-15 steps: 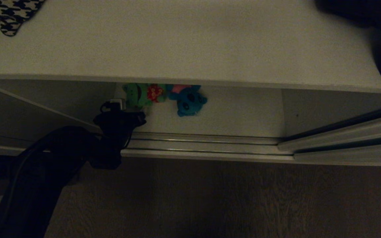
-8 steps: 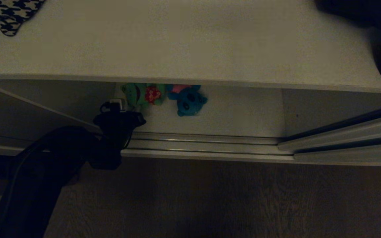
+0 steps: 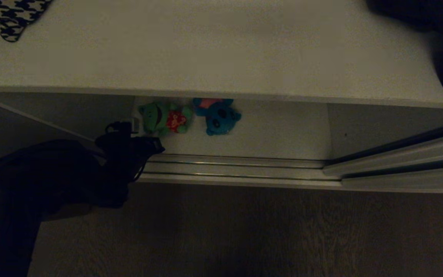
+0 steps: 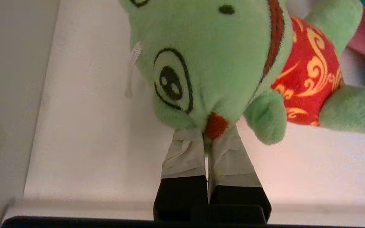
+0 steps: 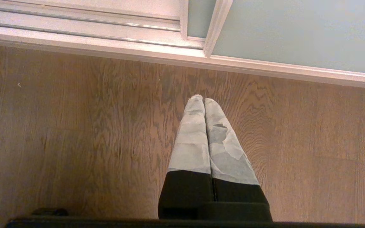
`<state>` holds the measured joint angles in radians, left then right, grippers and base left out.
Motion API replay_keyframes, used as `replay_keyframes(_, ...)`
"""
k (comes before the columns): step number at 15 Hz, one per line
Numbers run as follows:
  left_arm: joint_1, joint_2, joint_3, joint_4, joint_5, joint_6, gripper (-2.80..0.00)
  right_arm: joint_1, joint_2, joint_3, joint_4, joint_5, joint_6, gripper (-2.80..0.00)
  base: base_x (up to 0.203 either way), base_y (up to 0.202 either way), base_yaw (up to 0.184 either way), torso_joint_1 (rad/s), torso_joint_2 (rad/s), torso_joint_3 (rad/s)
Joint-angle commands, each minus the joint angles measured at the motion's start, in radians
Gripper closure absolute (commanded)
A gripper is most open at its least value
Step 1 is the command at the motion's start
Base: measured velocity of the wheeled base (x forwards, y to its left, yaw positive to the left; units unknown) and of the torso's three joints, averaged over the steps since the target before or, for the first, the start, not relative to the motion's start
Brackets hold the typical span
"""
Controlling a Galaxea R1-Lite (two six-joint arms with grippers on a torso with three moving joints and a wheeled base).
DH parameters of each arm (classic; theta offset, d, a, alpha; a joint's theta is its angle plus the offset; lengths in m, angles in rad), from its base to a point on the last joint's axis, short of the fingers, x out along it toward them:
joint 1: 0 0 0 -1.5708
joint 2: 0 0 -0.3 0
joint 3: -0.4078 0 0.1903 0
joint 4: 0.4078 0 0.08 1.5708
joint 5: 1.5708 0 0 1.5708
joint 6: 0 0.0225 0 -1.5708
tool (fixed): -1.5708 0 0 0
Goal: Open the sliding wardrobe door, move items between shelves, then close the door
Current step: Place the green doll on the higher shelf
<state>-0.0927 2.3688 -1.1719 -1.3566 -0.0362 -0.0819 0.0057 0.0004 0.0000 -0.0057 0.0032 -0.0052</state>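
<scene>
Left gripper (image 4: 212, 134) pinching green plush toy (image 4: 220, 60).
Taped jaws clamp soft cheek fuzz near lower shelf (image 3: 275, 130) left edge; right gripper (image 5: 204, 101) jaws pressed together over woodgrain floor (image 5: 74, 126).

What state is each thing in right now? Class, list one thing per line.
Sliding wardrobe door: slid open.
Left gripper: fingers shut on green plush toy.
Green plush toy: gripped, on lower shelf.
Teal-blue plush toy: lying free beside it.
Right gripper: shut, empty, above floor.
</scene>
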Motion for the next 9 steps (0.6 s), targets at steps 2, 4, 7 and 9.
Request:
replay_keyframes(2, -0.026, -0.123, 0.159, -0.01, 0.003, -0.004, 0.0, 0.0, -0.003, 0.0, 0.0, 0.0, -0.001, 0.0, 0.0, 0.0, 0.0, 0.0, 0.0, 0.0)
replay_keyframes(4, -0.05, -0.217, 0.278, -0.01, 0.007, -0.003, 0.0, 0.0, -0.003, 0.0, 0.0, 0.0, -0.001, 0.0, 0.0, 0.0, 0.0, 0.0, 0.0, 0.0)
replay_keyframes(7, -0.07, -0.352, 0.44, 0.007, 0.011, -0.003, 0.0, 0.0, -0.003, 0.0, 0.0, 0.0, -0.001, 0.0, 0.0, 0.0, 0.0, 0.0, 0.0, 0.0)
replay_keyframes(9, -0.083, -0.424, 0.543, 0.015, 0.019, -0.004, 0.0, 0.0, -0.003, -0.001, 0.0, 0.0, -0.001, 0.0, 0.0, 0.0, 0.0, 0.0, 0.0, 0.0)
